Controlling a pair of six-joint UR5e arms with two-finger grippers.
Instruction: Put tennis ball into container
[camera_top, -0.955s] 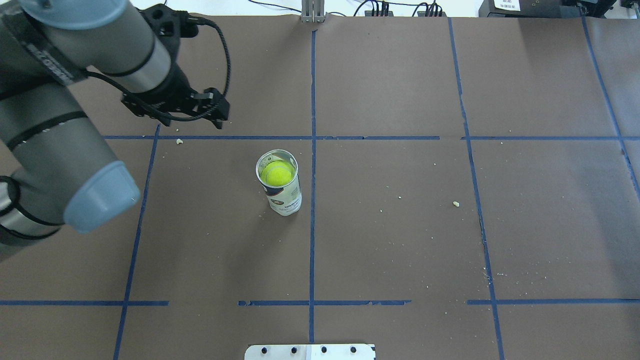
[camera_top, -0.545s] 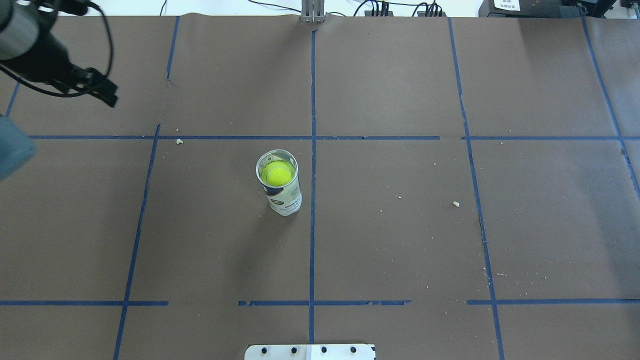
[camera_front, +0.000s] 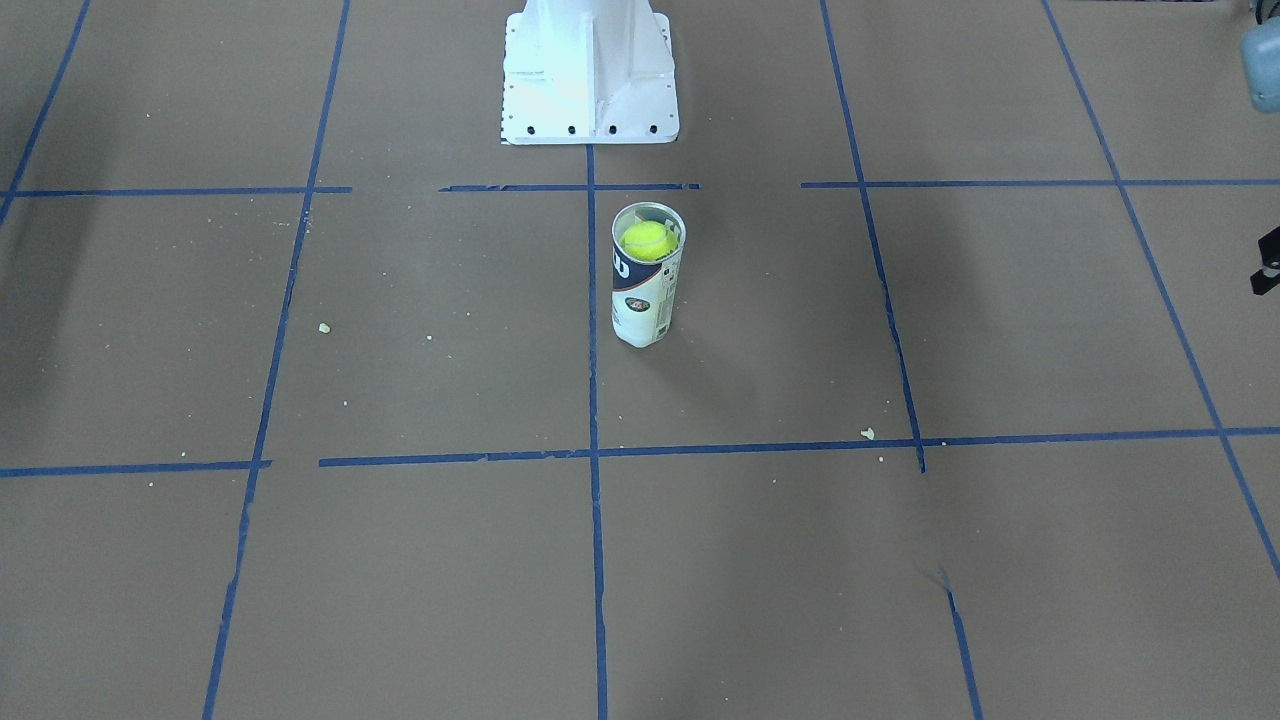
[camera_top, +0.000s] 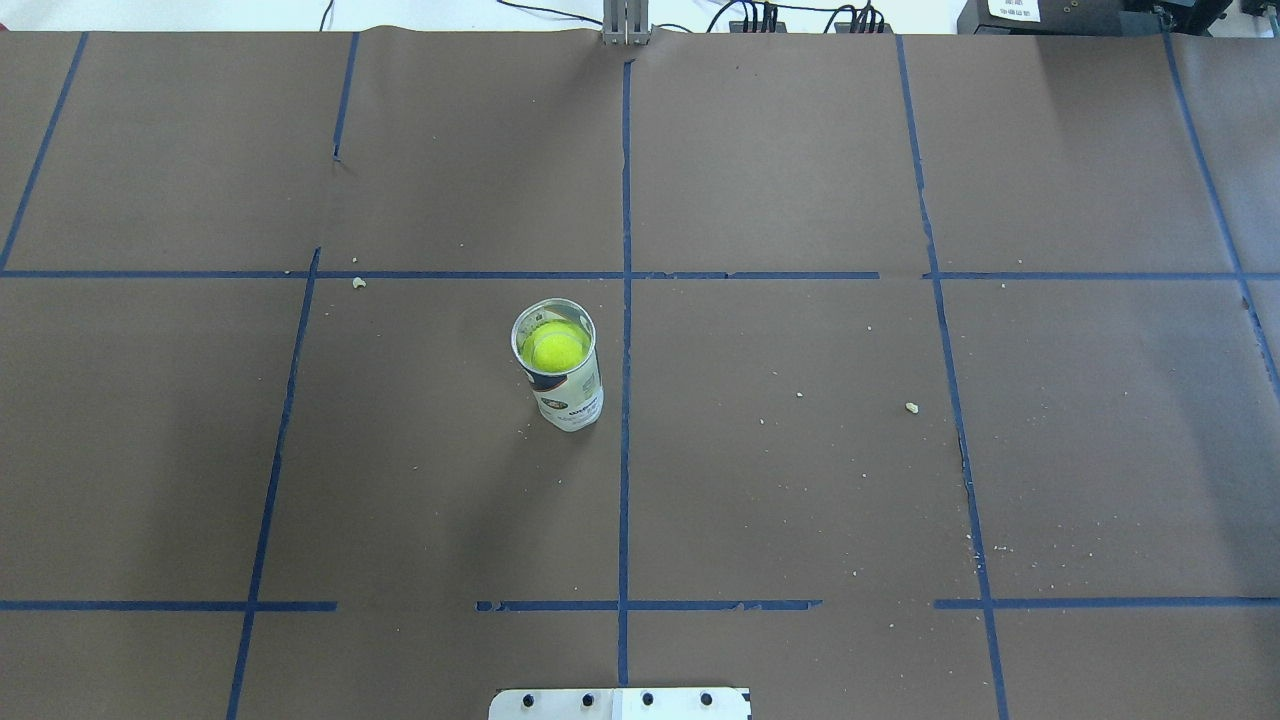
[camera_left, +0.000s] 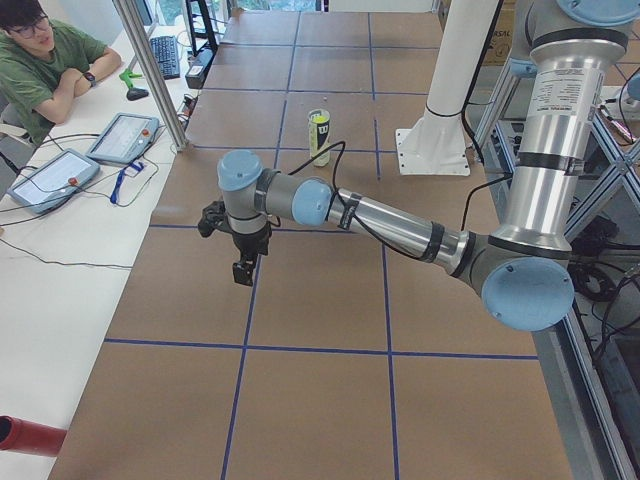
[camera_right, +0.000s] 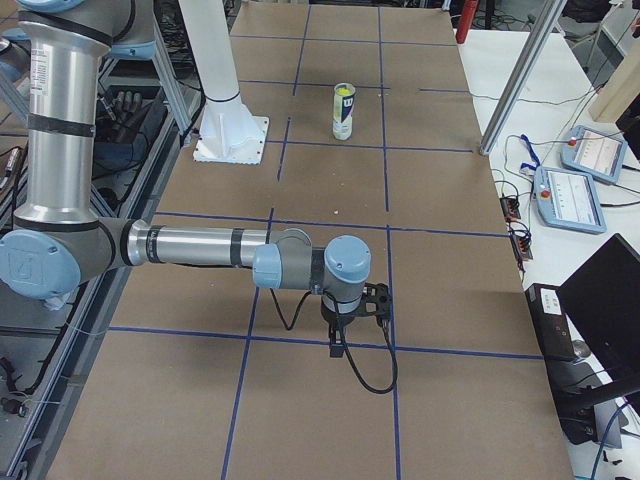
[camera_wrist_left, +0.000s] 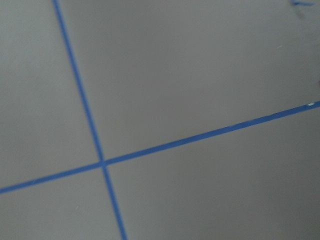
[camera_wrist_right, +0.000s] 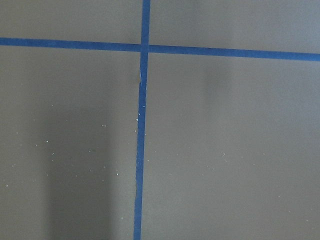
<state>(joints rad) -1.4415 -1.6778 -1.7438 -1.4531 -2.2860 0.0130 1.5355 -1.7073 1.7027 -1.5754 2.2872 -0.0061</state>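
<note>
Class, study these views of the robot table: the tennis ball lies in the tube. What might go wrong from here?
1. The container is tall, narrow and stands free with no lid; the tennis ball sits high near its rim, so a knock might tip it and spill the ball.
2. The left gripper and right gripper hang over the table; a careless sweep inward might strike the container.

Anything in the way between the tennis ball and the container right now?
Nothing visible. The tennis ball already sits inside the upright container, just below its open rim, so there is no gap left to cross.
</note>
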